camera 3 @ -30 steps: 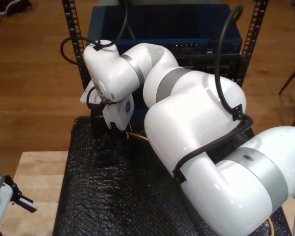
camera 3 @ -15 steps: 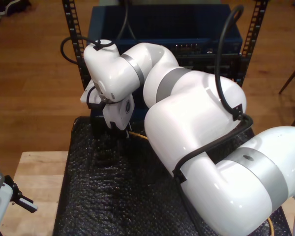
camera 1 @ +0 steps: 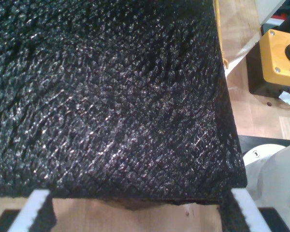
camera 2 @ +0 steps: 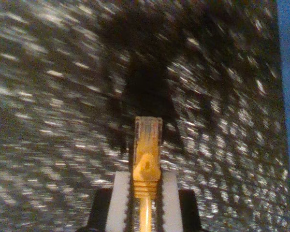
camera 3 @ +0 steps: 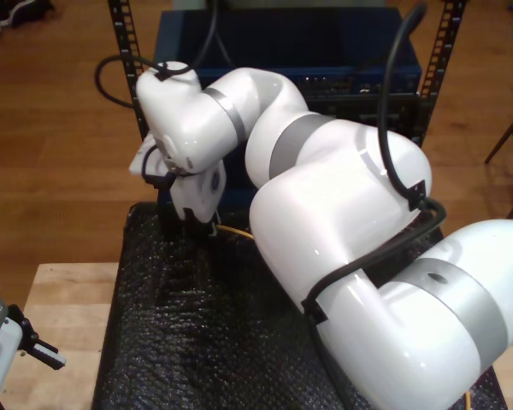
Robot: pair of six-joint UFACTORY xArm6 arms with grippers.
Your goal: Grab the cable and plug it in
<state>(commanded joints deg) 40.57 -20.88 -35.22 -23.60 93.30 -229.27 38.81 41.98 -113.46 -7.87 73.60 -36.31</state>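
Note:
The cable's clear pale-yellow plug [camera 2: 148,140] sticks out past the white pads [camera 2: 120,193] of my second gripper [camera 2: 146,181], which is shut on the yellow boot just behind it. The plug hangs just above the black textured mat [camera 3: 188,342]. In the exterior view this gripper [camera 3: 200,224] sits at the mat's far edge, and the yellow-orange cable [camera 3: 236,231] trails from it under the white arm. My first gripper [camera 1: 139,195] is open, its white fingertips [camera 1: 36,198] wide apart over the mat's near edge; it stands at the exterior view's lower left [camera 3: 36,348].
Behind the mat stands a dark metal rack [camera 3: 124,51] holding a blue box [camera 3: 325,38] and a unit with a row of ports [camera 3: 333,84]. A yellow emergency-stop box [camera 1: 280,53] sits beside the mat. The big white arm [camera 3: 350,222] covers the exterior view's right half.
My second gripper has moved a little toward the exterior view's left and away from the camera, carrying the cable. The first gripper has stayed put.

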